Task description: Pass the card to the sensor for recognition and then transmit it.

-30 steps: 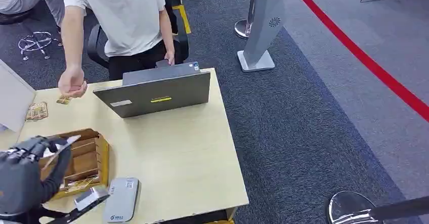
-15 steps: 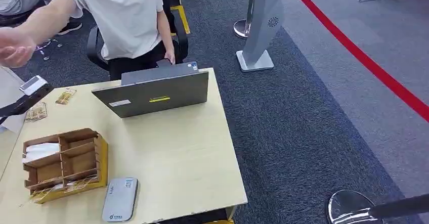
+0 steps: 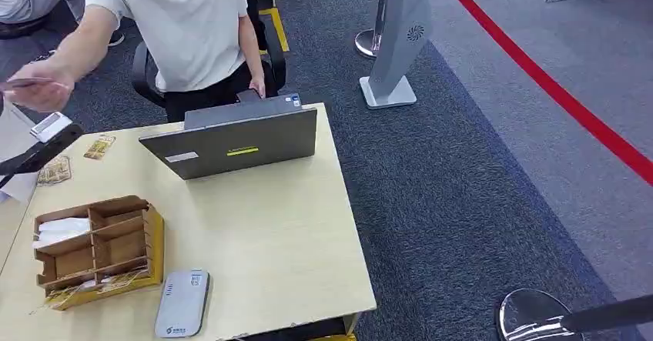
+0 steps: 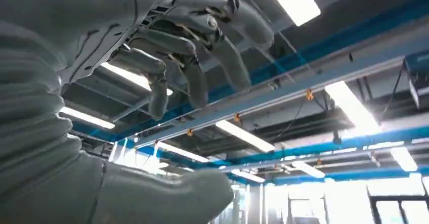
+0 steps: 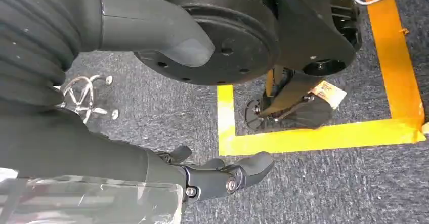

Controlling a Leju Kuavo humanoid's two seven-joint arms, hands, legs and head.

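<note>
Head view: person's hand [image 3: 42, 91] now holds the card [image 3: 27, 82] up off the bench [image 3: 262, 225], away from the scanner [image 3: 48, 135]; 0.5 s ago that hand was higher and no card showed in it. Sensor pad [image 3: 183, 302] lies by the wooden organiser [image 3: 100, 249].
L wrist view: left hand [image 4: 197, 57] raised toward ceiling, fingers curled apart, nothing in them.
R wrist view: right hand [image 5: 222, 176] hangs over floor, fingers loosely bent, empty.
Meaning: handover looks done; card's w/ the person.

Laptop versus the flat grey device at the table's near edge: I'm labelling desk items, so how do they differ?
The laptop is dark grey and larger; the flat grey device is pale and round-cornered. The laptop stands open, lid raised; the device lies flat. Both rest on the table.
</note>
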